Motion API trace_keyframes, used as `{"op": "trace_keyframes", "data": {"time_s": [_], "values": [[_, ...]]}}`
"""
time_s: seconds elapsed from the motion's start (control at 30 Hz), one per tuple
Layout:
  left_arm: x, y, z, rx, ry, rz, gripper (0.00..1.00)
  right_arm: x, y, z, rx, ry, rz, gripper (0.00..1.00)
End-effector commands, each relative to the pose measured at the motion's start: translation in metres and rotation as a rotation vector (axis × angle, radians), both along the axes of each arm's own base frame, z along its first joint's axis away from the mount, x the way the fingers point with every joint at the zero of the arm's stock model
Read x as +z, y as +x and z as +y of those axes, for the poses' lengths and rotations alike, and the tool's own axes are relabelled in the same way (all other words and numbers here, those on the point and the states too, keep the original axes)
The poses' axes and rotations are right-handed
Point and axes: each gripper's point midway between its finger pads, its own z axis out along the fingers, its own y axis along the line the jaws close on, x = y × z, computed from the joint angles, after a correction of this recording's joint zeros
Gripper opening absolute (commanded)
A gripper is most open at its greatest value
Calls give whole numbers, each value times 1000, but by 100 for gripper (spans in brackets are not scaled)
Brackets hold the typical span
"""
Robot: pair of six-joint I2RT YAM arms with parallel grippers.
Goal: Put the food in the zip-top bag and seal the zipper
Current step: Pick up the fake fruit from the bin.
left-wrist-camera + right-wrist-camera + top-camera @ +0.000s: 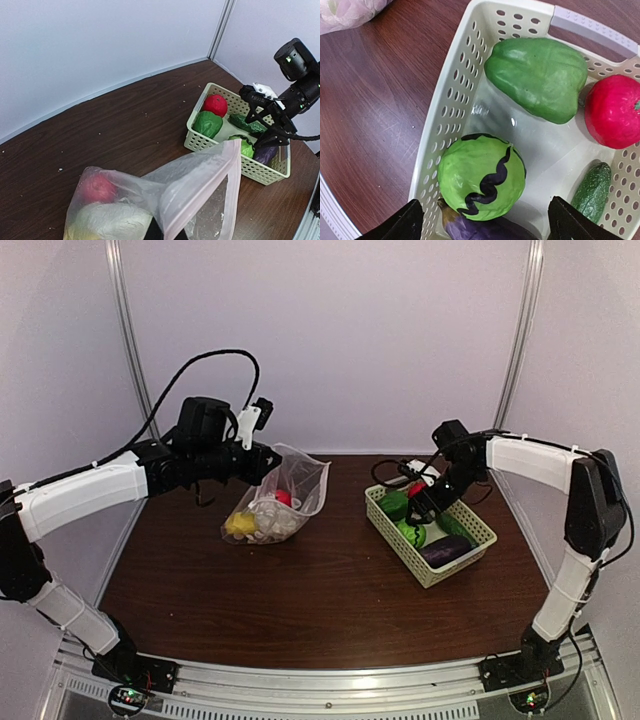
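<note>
bag [292,488] held up by my left gripper [266,462], jaws pinching its mouth edge, bottom on the table [300,600]. inside i see cauliflower [275,520], yellow piece [239,524], red ball [284,497]. right gripper [490,225] hovers over the basket [457,120], jaws spread wide, gripping nothing. in basket: pepper [540,77], red fruit [615,112], striped green ball [482,177], cucumber [592,192], eggplant [485,232].

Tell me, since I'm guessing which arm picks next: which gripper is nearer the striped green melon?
Right. The right gripper hovers open just above the striped green melon in the basket; the left gripper is far across the table, shut on the zip-top bag.
</note>
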Motion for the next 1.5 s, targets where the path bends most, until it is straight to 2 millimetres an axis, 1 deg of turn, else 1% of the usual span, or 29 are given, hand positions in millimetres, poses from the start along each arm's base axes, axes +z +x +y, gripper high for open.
{"op": "trace_keyframes", "data": {"time_s": [0.0,0.23,0.4,0.7,0.8,0.87,0.93,1.13,1.23,1.3,1.37,1.47], "values": [[4,5,-3,2,-30,-16,0,-16,1,0,-2,-6,50,89],[5,4,-2,2,-25,-20,0,-38,-4,2,8,-15,124,92],[4,4,-3,-2,-27,-18,0,-44,-5,4,11,-9,140,95],[5,4,-3,0,-26,-19,0,-55,-4,11,20,13,191,94],[5,4,-3,-3,-28,-20,0,-56,-3,11,21,12,193,87],[6,4,-3,-3,-29,-21,0,-54,-2,11,22,9,184,81],[6,4,-3,-2,-28,-22,0,-47,0,9,23,5,164,76],[7,4,-2,-1,-27,-25,0,-7,3,-1,14,-21,34,71],[7,4,-2,-1,-28,-25,0,22,2,-5,28,-18,-47,69],[6,4,-3,-2,-28,-22,0,44,-1,-3,49,-1,-82,67],[5,4,-4,-6,-27,-20,0,68,-6,2,82,46,-123,63],[4,4,-5,-10,-28,-14,0,100,-17,19,143,151,-187,62]]}}
